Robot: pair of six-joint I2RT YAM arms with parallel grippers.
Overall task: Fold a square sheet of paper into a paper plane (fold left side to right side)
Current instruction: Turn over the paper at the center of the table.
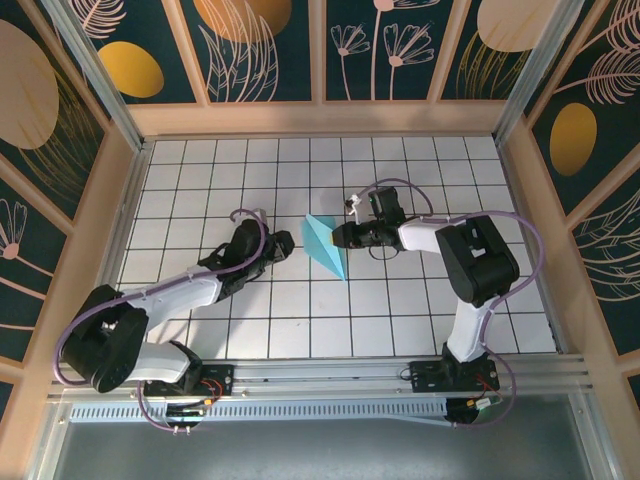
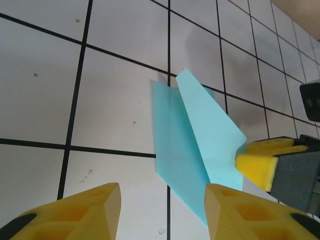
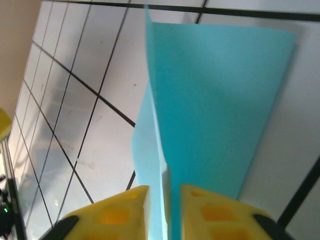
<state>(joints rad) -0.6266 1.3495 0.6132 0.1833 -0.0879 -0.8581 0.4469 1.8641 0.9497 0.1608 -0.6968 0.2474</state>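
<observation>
The square sheet of paper is folded into a light cyan paper plane [image 1: 325, 245] with a point toward the near side, standing on the white grid table [image 1: 200, 180] at its middle. In the right wrist view its raised centre fold [image 3: 162, 150] runs up between the yellow fingers, and my right gripper [image 3: 164, 192] is closing on it; the wings [image 3: 215, 90] spread to either side. My left gripper [image 2: 162, 192] is open just left of the plane [image 2: 200, 135], its right finger [image 2: 235, 210] over the near wing edge. The right gripper's yellow pad [image 2: 255, 167] shows beside the wing.
Wooden walls [image 1: 320, 118] ring the table on three sides. A metal rail [image 1: 330, 375] with both arm bases runs along the near edge. The right arm [image 1: 470, 260] and its looped cable [image 1: 400, 190] lie right of the plane; the left arm [image 1: 200, 285] reaches in from the near left.
</observation>
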